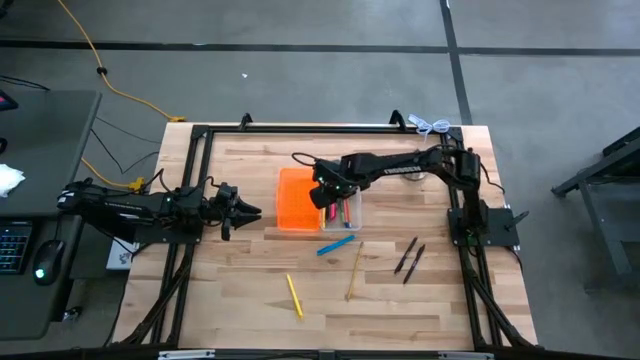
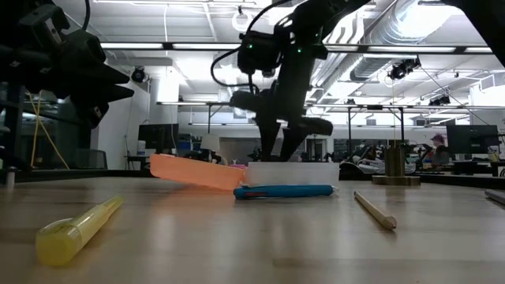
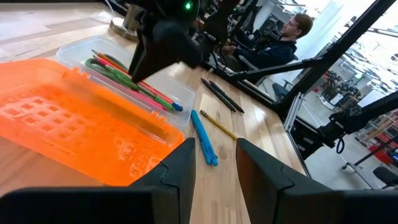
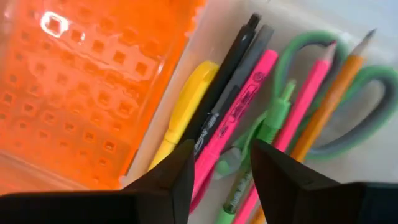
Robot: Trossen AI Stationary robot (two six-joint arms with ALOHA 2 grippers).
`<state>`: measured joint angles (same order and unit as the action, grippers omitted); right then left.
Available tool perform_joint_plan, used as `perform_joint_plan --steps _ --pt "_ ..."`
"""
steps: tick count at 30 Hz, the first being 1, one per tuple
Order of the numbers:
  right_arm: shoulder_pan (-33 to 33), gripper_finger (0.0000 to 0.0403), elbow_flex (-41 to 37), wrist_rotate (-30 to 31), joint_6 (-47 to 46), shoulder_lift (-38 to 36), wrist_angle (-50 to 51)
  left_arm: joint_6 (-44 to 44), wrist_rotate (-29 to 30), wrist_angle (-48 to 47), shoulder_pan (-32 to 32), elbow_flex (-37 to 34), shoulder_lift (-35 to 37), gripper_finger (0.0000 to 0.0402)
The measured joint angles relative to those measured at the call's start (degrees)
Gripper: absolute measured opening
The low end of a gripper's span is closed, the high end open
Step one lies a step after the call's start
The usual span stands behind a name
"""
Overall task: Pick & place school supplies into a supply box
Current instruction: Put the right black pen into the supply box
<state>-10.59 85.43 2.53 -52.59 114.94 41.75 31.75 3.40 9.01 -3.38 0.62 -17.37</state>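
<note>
Two tools are in view. The right tool (image 1: 330,196) hangs directly over the clear half of the supply box (image 1: 318,212); its fingers (image 4: 163,180) stand a little apart and hold nothing. Below them, inside that clear half, lie a yellow marker (image 4: 186,112), a black pen (image 4: 227,68), a pink marker (image 4: 239,112), a green pen (image 4: 258,149), a pink pencil (image 4: 305,99), an orange pencil (image 4: 329,102) and green-handled scissors (image 4: 364,118). The orange half (image 1: 297,200) of the box lies open, on the side toward the left arm.

The left tool (image 1: 240,211) waits near the orange half, above the worktop (image 1: 250,290), well apart from the box; its fingers (image 3: 180,177) are parted and empty.

Outside the box: a blue pen (image 1: 336,245) lies just beside the clear half on the near side. A wood-tan pencil (image 1: 354,270) lies near the blue pen, farther from the box. A yellow marker (image 1: 294,296) lies well apart from the box, toward the front edge. Two black pens (image 1: 409,259) lie side by side beyond the pencil, toward the right arm's base. In the low view, a brass-coloured cylinder on a round base stands to the right of the box, farther back.
</note>
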Motion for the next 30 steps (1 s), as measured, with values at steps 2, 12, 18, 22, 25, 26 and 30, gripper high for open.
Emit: perform_joint_plan --steps 2,12,18,22,25,26,30 --pt "0.0 0.0131 0.0 0.67 0.17 -1.06 0.28 0.02 0.0 0.0 -0.02 0.0 0.0 0.0145" --pt "0.09 0.013 -0.02 4.78 0.32 -10.46 4.05 0.04 0.02 0.32 -0.02 0.0 0.0 0.0145" --pt "0.72 0.0129 -0.02 6.07 0.62 -17.15 7.92 0.04 0.04 0.33 0.0 0.0 -0.01 0.0145" --pt "1.7 0.0129 0.0 6.76 0.6 -20.67 11.81 0.04 0.04 0.35 -0.02 0.0 -0.02 0.0145" --pt "3.02 0.0129 0.0 7.2 -0.2 -23.05 14.97 0.04 -0.09 0.39 0.0 0.0 0.0 0.0145" --pt "3.59 0.0129 0.0 7.35 -0.81 -23.57 15.84 0.09 -0.14 0.37 -0.01 0.0 -0.02 0.0145" --pt "6.32 0.0129 0.0 7.57 -2.72 -25.56 19.63 0.44 -0.26 0.5 -0.02 0.0 0.0 0.0145"
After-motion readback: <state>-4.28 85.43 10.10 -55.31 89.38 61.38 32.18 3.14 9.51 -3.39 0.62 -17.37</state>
